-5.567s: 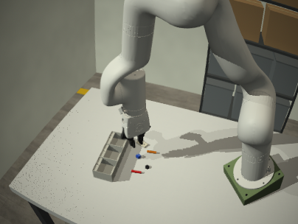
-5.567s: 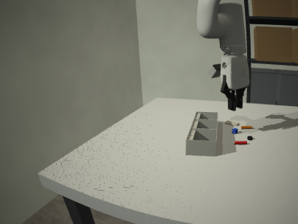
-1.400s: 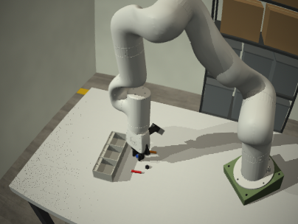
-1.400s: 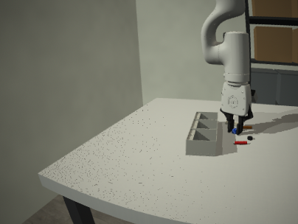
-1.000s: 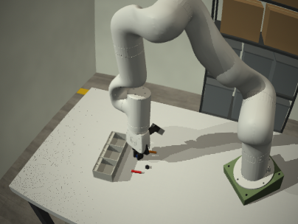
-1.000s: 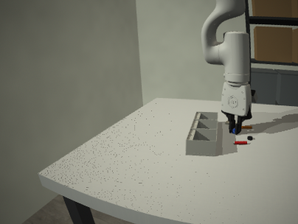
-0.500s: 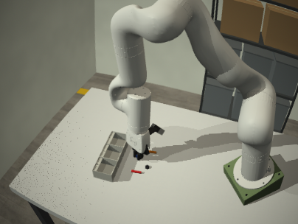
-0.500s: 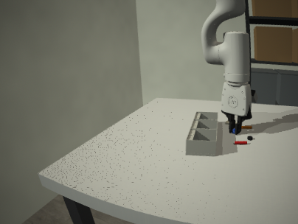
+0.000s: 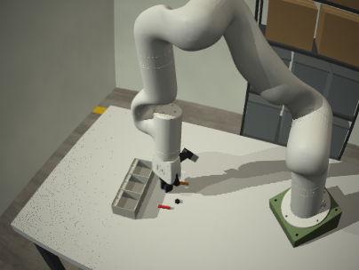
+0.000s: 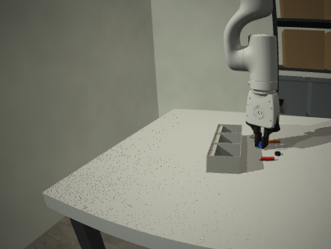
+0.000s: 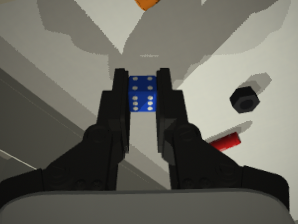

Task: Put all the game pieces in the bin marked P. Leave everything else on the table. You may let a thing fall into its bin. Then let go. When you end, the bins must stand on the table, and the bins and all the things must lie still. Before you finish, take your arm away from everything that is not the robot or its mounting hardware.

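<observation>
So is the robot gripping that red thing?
No, the red thing lies off to one side, and the gripper holds a blue die.

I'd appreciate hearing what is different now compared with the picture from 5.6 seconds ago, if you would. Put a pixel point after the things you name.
The gripper (image 9: 167, 187) (image 10: 261, 144) (image 11: 142, 87) has come down toward the table and is now shut on the blue die (image 11: 142, 95), which lay free before. The three-part gray bin (image 9: 123, 212) (image 10: 224, 165), the red piece (image 9: 164, 206) (image 10: 267, 158) (image 11: 229, 141) and the black nut (image 9: 178, 201) (image 10: 278, 153) (image 11: 244, 100) stayed put.
</observation>
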`<state>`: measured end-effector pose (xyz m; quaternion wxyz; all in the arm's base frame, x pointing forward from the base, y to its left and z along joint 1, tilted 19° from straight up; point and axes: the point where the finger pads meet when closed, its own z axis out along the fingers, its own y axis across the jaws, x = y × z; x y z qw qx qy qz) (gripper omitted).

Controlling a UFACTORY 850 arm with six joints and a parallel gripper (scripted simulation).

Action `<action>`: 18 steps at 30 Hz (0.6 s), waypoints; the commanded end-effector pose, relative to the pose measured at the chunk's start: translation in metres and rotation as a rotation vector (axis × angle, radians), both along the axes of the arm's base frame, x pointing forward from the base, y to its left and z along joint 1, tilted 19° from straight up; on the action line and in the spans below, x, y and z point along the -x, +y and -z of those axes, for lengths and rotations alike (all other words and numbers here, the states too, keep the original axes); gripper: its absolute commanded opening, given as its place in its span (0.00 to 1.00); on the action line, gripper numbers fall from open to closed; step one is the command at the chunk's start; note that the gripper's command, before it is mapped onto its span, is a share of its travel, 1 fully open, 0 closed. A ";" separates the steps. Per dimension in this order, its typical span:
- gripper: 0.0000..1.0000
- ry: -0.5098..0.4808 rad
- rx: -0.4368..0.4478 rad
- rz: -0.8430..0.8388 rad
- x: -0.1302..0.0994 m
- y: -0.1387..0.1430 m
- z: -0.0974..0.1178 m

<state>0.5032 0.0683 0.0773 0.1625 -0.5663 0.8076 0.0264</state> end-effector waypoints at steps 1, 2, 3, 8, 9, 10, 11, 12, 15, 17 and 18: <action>0.00 -0.001 0.000 0.000 0.002 -0.003 -0.014; 0.00 -0.001 0.000 0.000 0.003 -0.004 -0.017; 0.00 -0.001 0.000 0.000 0.004 -0.005 -0.020; 0.00 -0.001 0.000 0.000 0.008 -0.008 -0.036; 0.00 -0.001 0.000 0.000 0.008 -0.008 -0.036; 0.00 -0.001 0.000 0.000 0.008 -0.008 -0.036; 0.00 -0.001 0.000 0.000 0.008 -0.009 -0.039; 0.00 -0.001 0.000 0.000 0.009 -0.010 -0.042; 0.00 -0.001 0.000 0.000 0.012 -0.012 -0.052; 0.00 -0.001 0.000 0.000 0.012 -0.013 -0.055; 0.00 -0.001 0.000 0.000 0.012 -0.013 -0.055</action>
